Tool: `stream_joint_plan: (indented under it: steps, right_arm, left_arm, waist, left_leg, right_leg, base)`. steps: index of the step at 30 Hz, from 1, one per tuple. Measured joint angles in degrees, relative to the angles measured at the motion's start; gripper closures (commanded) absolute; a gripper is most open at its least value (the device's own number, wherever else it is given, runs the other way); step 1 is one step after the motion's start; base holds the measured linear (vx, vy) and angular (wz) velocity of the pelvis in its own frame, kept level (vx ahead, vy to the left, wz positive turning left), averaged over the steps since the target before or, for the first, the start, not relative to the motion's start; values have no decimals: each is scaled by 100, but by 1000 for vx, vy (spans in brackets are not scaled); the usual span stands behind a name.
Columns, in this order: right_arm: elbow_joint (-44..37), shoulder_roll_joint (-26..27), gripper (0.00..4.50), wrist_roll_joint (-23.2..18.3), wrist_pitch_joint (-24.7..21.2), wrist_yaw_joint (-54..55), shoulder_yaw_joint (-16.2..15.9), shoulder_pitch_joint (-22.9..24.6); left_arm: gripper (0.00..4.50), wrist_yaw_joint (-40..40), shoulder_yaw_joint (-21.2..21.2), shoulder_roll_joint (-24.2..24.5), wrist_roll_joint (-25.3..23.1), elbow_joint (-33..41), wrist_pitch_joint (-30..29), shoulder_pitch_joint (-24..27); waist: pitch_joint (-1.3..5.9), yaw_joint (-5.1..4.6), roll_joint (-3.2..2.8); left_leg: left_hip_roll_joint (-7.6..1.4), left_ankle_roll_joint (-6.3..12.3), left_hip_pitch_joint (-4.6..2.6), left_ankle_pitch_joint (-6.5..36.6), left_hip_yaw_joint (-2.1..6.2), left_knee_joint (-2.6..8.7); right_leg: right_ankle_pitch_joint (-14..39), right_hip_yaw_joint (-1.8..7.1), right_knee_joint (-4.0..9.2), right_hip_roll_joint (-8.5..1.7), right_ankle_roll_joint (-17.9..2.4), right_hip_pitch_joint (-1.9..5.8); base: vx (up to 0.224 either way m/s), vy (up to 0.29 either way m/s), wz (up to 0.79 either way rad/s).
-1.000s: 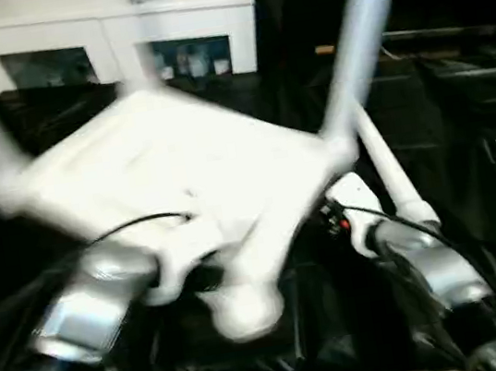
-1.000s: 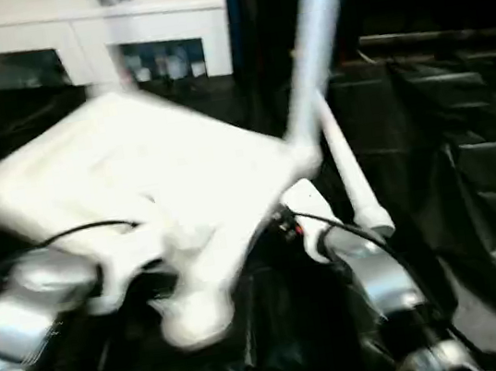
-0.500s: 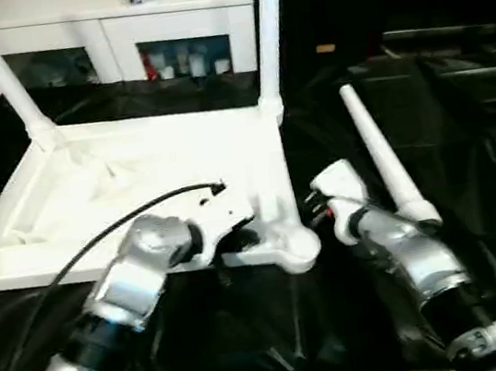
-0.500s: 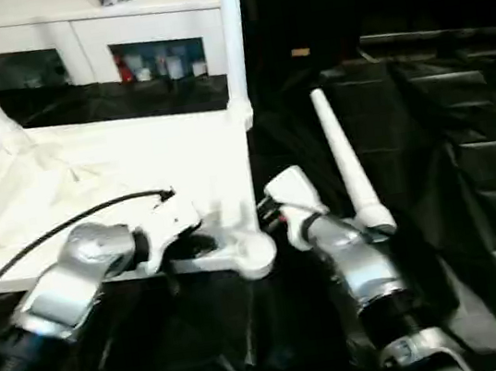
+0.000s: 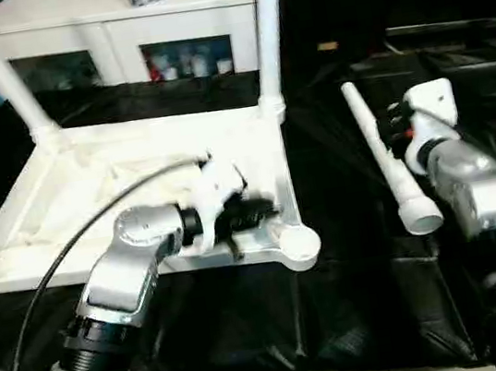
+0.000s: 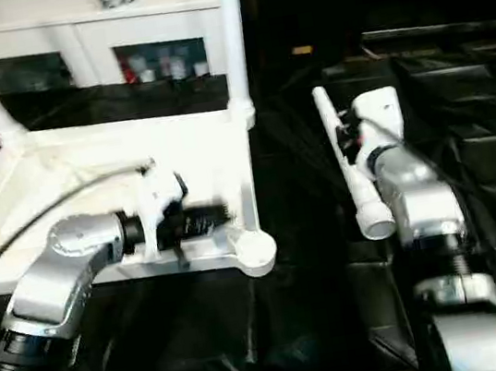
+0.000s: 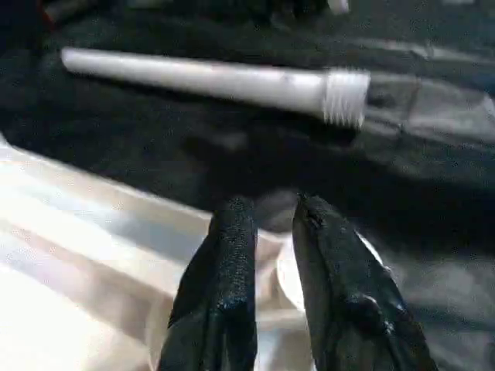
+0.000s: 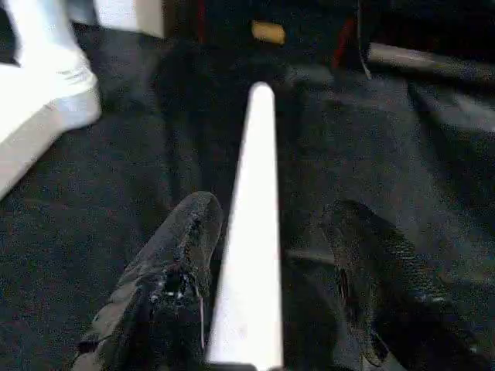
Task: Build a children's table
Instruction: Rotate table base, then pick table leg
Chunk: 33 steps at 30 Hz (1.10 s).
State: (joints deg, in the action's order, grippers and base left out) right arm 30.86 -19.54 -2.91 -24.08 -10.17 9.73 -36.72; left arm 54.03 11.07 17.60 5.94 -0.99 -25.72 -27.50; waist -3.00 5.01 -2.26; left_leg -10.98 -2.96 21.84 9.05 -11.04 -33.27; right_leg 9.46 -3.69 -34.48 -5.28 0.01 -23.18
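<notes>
The white tabletop lies upside down on black sheeting. Two white legs stand upright in its far corner sockets. My left gripper hovers over the near rim, just short of the empty near-right socket. Its fingers are slightly open with nothing between them. To the right a loose leg lies on the sheeting, threaded end towards me. My right gripper is open and straddles this leg, with a gap on each side.
A white cabinet with glass-fronted compartments stands behind the table. Black sheeting covers the work surface, crumpled at the right. A cable runs along my left forearm. Pale floor shows at the near edge.
The tabletop, tilted up a second ago, now lies flat. My left gripper has let go of its near rim. My right arm moved right to the loose leg and opened over it.
</notes>
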Motion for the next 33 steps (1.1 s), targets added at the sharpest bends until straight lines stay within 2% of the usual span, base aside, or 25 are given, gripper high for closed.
stream_joint_plan:
  steps: [2, 4, 6, 8, 10, 11, 14, 15, 18, 20, 25, 26, 29, 33]
  right_arm:
    - [252, -14, 165, -95, -86, -30, 29, -113]
    - [372, -21, 141, -114, -164, -30, 32, -179]
    - [585, -42, 132, -112, -383, -37, 19, -308]
    - [931, -125, 111, -90, -629, -111, -31, -499]
    - [1110, -172, 98, -75, -682, -215, -71, -590]
    - [1169, -182, 84, -73, -684, -287, -83, -616]
    - [1402, -184, 67, -57, -714, -401, -136, -683]
    - [1583, -195, 55, -22, -764, -432, -180, -754]
    - [1873, -210, 34, 47, -905, -506, -293, -857]
    - [2110, -219, 33, 83, -1094, -593, -385, -961]
    - [2449, -413, 33, 158, -1413, -810, -516, -1181]
    - [2512, -413, 60, 163, -1446, -881, -545, -1228]
    - [2609, -422, 86, 209, -1454, -989, -577, -1278]
    - [2781, -438, 119, 252, -1426, -1028, -576, -1350]
  left_arm:
    - [318, -54, -24, 1, 43, 1, 64, 1]
    - [287, -58, -23, -2, 83, 1, 85, 1]
    - [278, -70, -25, -1, 113, 1, 102, 2]
    - [272, -245, -29, -37, 62, 31, 302, 7]
    - [256, -437, -52, -69, -40, 77, 380, 7]
    - [235, -477, -66, -77, -66, 88, 371, 7]
    - [227, -323, -34, 0, -41, 152, 210, 6]
    - [210, -218, 14, 47, 2, 171, 195, 7]
    - [189, -82, 118, 49, 60, 199, 346, 8]
    - [152, 19, 227, 151, 61, 253, 311, 6]
    - [120, 268, 505, 348, 101, 372, 51, 12]
    - [106, 307, 538, 403, 90, 411, 7, 12]
    - [81, 452, 600, 508, 88, 477, -93, 12]
    - [49, 435, 776, 661, -141, 507, 52, 46]
  waist:
    - [-2, -2, -5]
    - [-1, 7, -7]
    - [-2, 11, -5]
    - [-2, 13, -5]
    - [-2, 15, -4]
    - [-2, 20, -4]
    - [-2, 30, -4]
    - [-3, 34, -5]
    - [-3, 37, -5]
    - [-2, 36, -5]
    - [-2, 54, -5]
    - [-2, 55, -5]
    - [-2, 65, -5]
    - [-2, 69, 0]
  left_leg:
    - [0, 0, 7, 0, 0, -9]
    - [-2, 1, 14, 0, 0, -18]
    - [-2, 2, 20, 0, -1, -30]
    - [-2, 3, 24, 1, -1, -39]
    - [-2, 3, 25, 1, -2, -40]
    - [-2, 3, 24, 1, -3, -40]
    - [-3, 3, 23, 1, -2, -40]
    - [-3, 3, 24, 1, -3, -41]
    - [-3, 3, 24, 1, -3, -41]
    - [-4, 3, 22, 1, -2, -41]
    - [-5, 2, 19, 1, -2, -47]
    - [-5, 2, 18, 1, -2, -50]
    - [-6, 2, 15, 1, -1, -54]
    - [-6, 2, 14, 0, 1, -55]
  right_leg:
    - [0, 0, 0, 0, 1, -4]
    - [1, 0, 0, 0, 1, -7]
    - [1, 2, -1, 0, 1, -7]
    - [0, 3, -1, -2, 0, -6]
    - [0, 4, -1, -3, 0, -6]
    - [0, 3, -2, -3, 0, -6]
    - [0, 2, -5, -3, 1, -6]
    - [0, 2, -7, -3, 0, -8]
    - [0, 2, -9, -3, 0, -8]
    - [0, 2, -14, -3, 0, -8]
    - [2, 2, -27, -3, 2, -9]
    - [2, 2, -33, -4, 2, -10]
    - [4, 3, -42, -5, 5, -10]
    - [17, 3, -47, -5, 27, -10]
  base:
    - [0, 0, 0]
    - [0, 0, 0]
    - [0, 0, 0]
    - [0, 0, 0]
    - [0, 0, 0]
    - [0, 0, 0]
    - [0, 0, 0]
    - [0, 0, 0]
    - [0, 0, 0]
    - [0, 0, 0]
    - [0, 0, 0]
    - [0, 0, 0]
    - [0, 0, 0]
    - [0, 0, 0]
